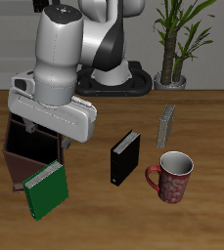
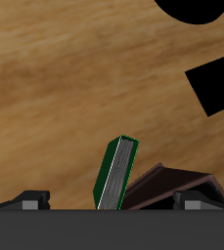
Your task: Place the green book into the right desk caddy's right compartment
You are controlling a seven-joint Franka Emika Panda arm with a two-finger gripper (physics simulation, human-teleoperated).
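The green book [image 1: 47, 190] stands tilted at the end of the right desk caddy [image 1: 16, 168] nearest the table's front edge. I cannot tell whether its lower edge rests inside a compartment or against the wall. My gripper [image 1: 59, 146] hangs over the caddy, behind the book, mostly hidden under the white hand. In the wrist view the green book [image 2: 116, 174] points up toward the camera beside a reddish corner of the caddy [image 2: 172, 182]. The two fingertips [image 2: 30, 201] sit far apart and touch nothing, so the gripper is open.
A black book [image 1: 125, 158] stands upright beside the caddy. A grey book [image 1: 166, 125] stands farther back. A red patterned mug [image 1: 172, 177] sits near the front edge. A potted plant [image 1: 172, 44] is behind the table, and the robot base is at the back.
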